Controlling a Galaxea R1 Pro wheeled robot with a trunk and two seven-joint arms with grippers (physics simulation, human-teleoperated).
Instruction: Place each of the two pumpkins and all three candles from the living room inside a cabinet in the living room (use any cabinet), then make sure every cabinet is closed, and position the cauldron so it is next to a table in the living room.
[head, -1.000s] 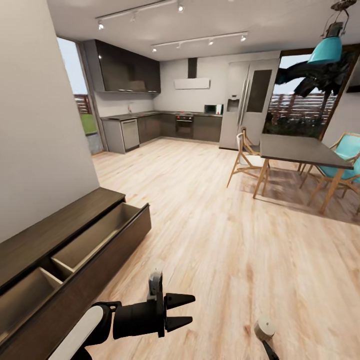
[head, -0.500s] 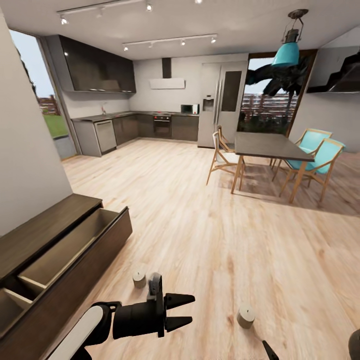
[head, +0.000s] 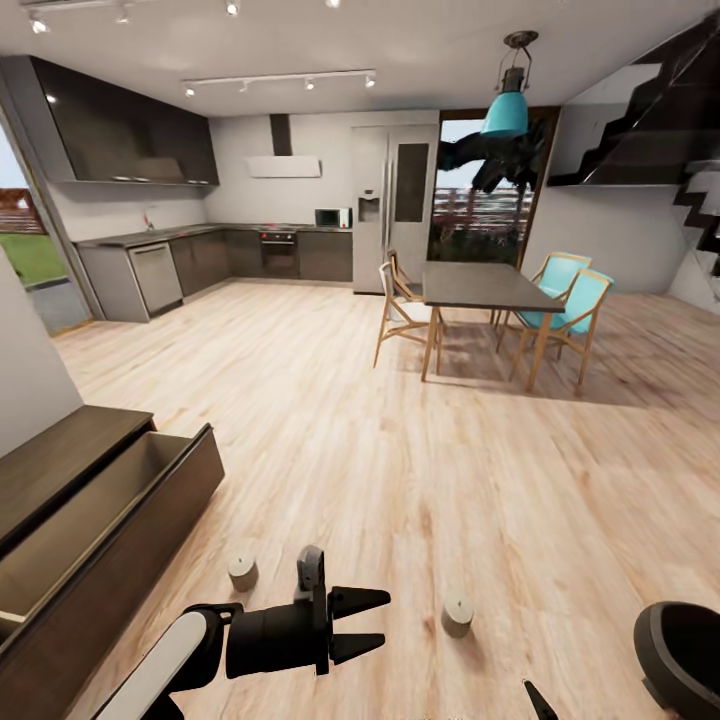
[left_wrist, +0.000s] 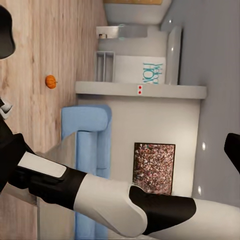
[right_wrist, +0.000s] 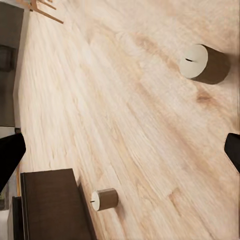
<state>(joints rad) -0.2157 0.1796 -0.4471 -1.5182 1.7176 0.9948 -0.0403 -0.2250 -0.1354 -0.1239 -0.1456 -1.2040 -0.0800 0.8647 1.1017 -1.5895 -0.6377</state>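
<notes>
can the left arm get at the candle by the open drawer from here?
Probably yes. The candle stands on bare floor just behind the left gripper, whose jaws are open and empty; nothing lies between, though the arm must drop down.

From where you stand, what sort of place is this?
It looks like an open-plan home: a dark-grey fitted kitchen with a tall steel fridge at the back, a dark dining table with turquoise chairs, and a long, low dark-brown wooden cabinet beside pale wood flooring.
</notes>
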